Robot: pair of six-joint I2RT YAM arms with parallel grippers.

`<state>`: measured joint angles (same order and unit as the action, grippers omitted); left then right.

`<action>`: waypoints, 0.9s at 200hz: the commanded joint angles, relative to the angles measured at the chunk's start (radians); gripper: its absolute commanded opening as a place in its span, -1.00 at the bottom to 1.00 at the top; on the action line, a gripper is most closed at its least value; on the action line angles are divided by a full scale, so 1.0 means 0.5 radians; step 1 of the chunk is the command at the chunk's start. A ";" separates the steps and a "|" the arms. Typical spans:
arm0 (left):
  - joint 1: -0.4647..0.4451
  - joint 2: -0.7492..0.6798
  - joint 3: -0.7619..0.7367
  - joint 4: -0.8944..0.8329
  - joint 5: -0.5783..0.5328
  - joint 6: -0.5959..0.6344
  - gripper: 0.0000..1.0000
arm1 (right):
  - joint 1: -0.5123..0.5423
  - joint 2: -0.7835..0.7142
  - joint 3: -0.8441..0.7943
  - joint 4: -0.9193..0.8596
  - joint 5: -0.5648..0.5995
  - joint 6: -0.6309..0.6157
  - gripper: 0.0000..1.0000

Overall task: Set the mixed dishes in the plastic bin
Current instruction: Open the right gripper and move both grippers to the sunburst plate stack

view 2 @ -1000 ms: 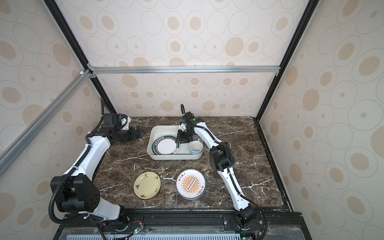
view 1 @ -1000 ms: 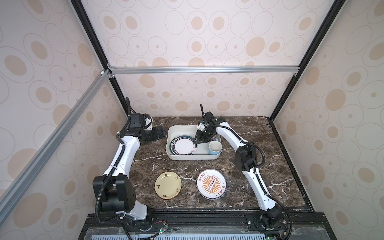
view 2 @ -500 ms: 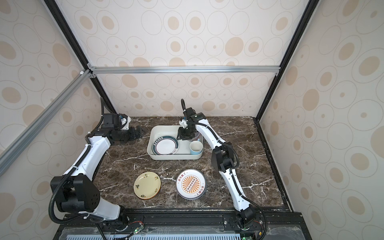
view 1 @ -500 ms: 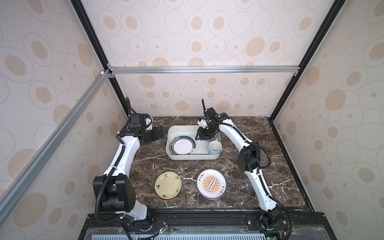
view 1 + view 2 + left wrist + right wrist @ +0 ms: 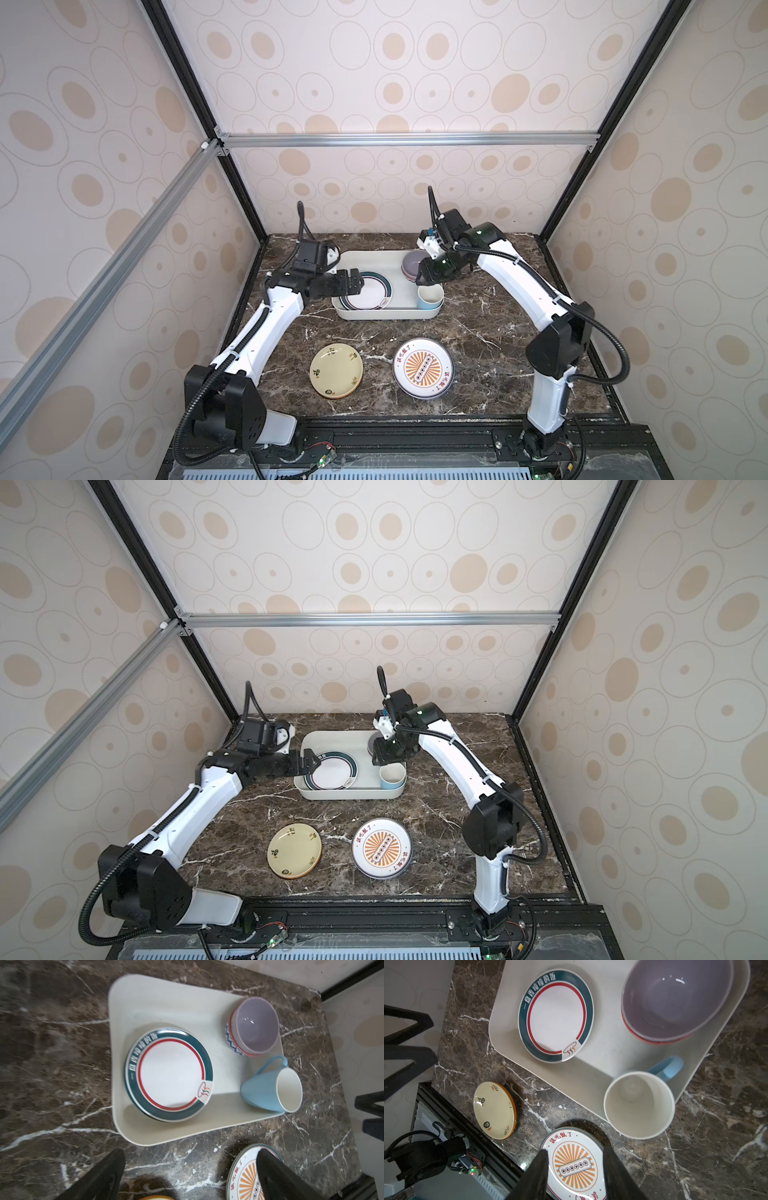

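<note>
White plastic bin [image 5: 386, 313]: stood at the back of the marble table [image 5: 478, 332], long axis running side to side.

Contents:
- green-rimmed plate [image 5: 365, 291], lying flat at the left end
- lilac-lined bowl [image 5: 410, 264], nested in a red-patterned one at the far right corner
- light blue mug [image 5: 430, 297], upright at the near right corner

Outstanding, both flat on bare marble at the front, well apart from the bin:
- pale yellow plate [image 5: 336, 370], left of centre
- orange sunburst plate [image 5: 423, 368], right of centre, just beside the yellow one

Left gripper [image 5: 358, 283]: hung over the bin's left edge, above the green-rimmed plate. Jaws were spread fully wide and held nothing.

Right gripper [image 5: 426, 279]: hung over the bin's right end, between the bowls and the mug. Jaws were parted about halfway with nothing between them. In the wrist view the sunburst plate showed through the gap.

Governing relation: both loose plates lay toward the front edge, away from both grippers. The yellow plate lay on the left arm's side and the sunburst plate on the right arm's side, so by my reckoning each arm had its own nearer plate. Being round, neither plate imposed an approach axis.
</note>
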<state>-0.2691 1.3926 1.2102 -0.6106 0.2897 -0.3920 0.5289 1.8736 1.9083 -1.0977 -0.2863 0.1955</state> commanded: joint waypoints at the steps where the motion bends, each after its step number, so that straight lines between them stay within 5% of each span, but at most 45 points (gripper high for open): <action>1: -0.124 -0.134 -0.147 0.049 -0.100 -0.146 0.99 | 0.016 -0.279 -0.342 0.088 0.056 0.032 -0.05; 67: -0.721 -0.479 -0.749 0.245 -0.271 -0.620 0.86 | 0.014 -0.914 -1.398 0.341 -0.015 0.254 -0.01; 114: -1.282 -0.265 -0.890 0.466 -0.438 -0.899 0.61 | 0.015 -1.225 -1.896 0.450 -0.031 0.370 -0.01; 180: -1.388 -0.166 -0.922 0.435 -0.614 -0.985 -0.11 | 0.016 -1.482 -2.150 0.481 -0.012 0.480 -0.02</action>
<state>-0.9585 1.3224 0.7597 -0.3904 0.0547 -0.8421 0.5308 1.1774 0.8555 -0.8658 -0.2981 0.4065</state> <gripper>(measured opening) 0.461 0.489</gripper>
